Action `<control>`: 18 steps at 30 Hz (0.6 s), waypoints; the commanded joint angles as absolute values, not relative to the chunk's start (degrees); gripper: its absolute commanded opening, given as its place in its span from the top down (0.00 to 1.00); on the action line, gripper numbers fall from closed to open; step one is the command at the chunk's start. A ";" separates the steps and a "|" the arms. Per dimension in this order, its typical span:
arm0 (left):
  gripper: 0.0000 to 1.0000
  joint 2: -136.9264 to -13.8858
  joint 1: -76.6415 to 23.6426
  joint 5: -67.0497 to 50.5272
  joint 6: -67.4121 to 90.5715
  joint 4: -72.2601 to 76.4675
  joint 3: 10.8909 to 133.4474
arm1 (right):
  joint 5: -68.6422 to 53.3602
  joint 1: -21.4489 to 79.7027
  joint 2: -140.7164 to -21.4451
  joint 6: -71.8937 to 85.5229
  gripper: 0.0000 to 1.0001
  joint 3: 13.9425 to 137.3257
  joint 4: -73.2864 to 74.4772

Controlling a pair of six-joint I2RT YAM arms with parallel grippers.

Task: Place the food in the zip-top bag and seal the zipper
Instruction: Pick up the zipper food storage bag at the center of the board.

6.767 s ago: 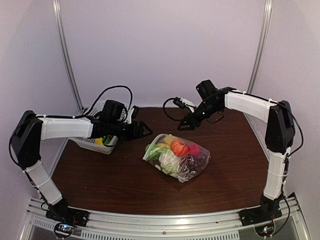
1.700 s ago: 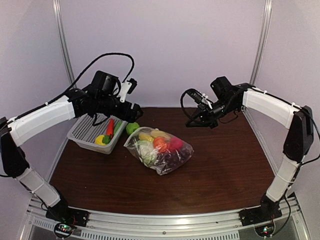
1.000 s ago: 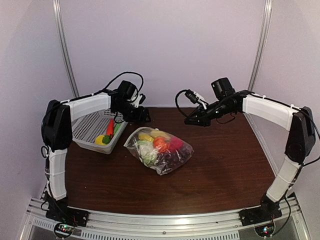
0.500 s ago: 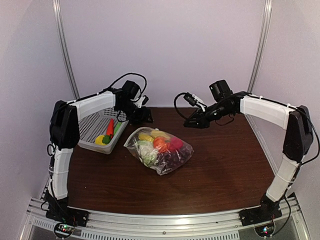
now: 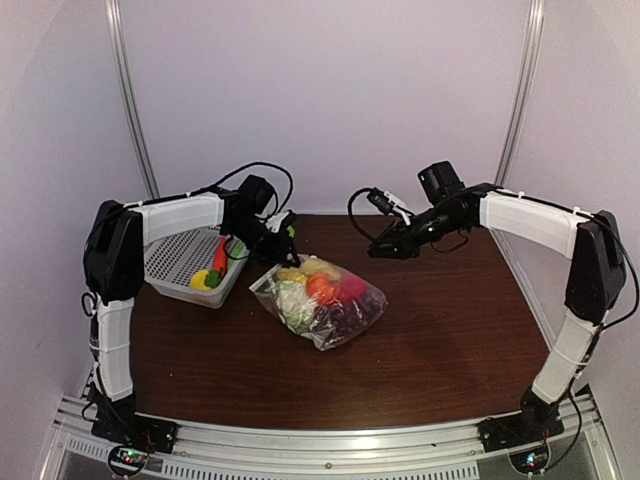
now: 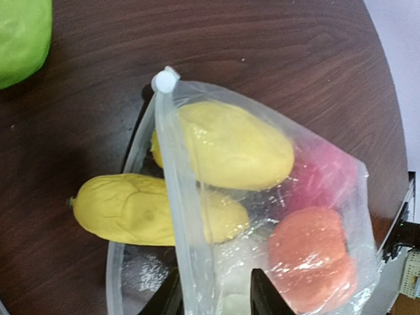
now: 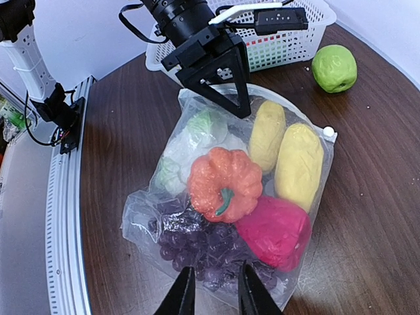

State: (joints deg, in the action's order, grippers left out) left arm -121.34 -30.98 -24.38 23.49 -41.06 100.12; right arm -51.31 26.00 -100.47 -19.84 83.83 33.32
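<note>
**Zip-top bag (image 5: 320, 300): mouth edge between the left fingers**

Left gripper (image 6: 216, 281): the 2 fingers stand a narrow gap apart, astride the zipper (image 6: 178, 197). No clamping on the strip is visible. The wrist points down at the bag's rear-left corner. The forearm runs level to it from a raised elbow above the left base.

Right gripper (image 7: 215, 270): the 2 fingers are narrowly parted with nothing between them. It hangs in the air behind the bag, apart from it. The forearm reaches in from a high elbow on the right.

The bag lies mid-table (image 5: 450, 350) with its mouth open, holding the food (image 7: 223, 184). 1 green fruit (image 7: 335, 67) lies outside, near the basket (image 5: 175, 262).
</note>
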 commanded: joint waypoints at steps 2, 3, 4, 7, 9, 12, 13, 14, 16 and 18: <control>0.86 -121.89 -31.20 -32.63 23.23 -35.44 105.11 | -49.08 26.02 -99.43 -20.95 0.76 83.11 34.28; 0.95 -122.05 -31.20 -33.23 23.28 -35.44 106.42 | -48.81 26.02 -99.27 -21.15 0.76 83.13 34.42; 0.99 -121.93 -31.32 -33.51 23.09 -35.38 107.49 | -48.60 25.94 -99.07 -21.38 0.76 83.08 34.55; 1.00 -120.93 -33.06 -35.74 19.59 -34.98 111.84 | -47.90 25.86 -98.47 -22.49 0.76 83.73 35.54; 1.00 -119.64 -35.12 -36.74 16.27 -34.98 114.67 | -48.14 25.22 -97.92 -22.41 0.76 84.89 35.92; 1.00 -118.07 -37.95 -38.85 11.82 -35.18 118.15 | -49.42 23.24 -97.02 -21.14 0.74 86.86 35.63; 1.00 -117.78 -39.02 -39.89 10.20 -35.77 119.46 | -49.82 22.46 -96.69 -20.52 0.74 87.41 35.36; 1.00 -117.58 -40.15 -40.66 8.56 -36.52 120.66 | -50.01 21.48 -96.42 -19.98 0.72 87.71 34.91; 1.00 -117.05 -42.64 -41.33 5.44 -37.72 122.88 | -50.26 20.37 -95.84 -18.89 0.65 87.82 33.87; 1.00 -116.60 -44.99 -39.99 3.87 -38.51 123.66 | -50.75 19.57 -95.61 -18.00 0.60 87.34 33.09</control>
State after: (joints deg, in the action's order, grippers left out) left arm -121.14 -40.93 -37.36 11.31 -38.92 119.87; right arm -49.71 21.37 -98.37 -20.16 86.15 34.68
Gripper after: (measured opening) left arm 0.011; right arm 0.367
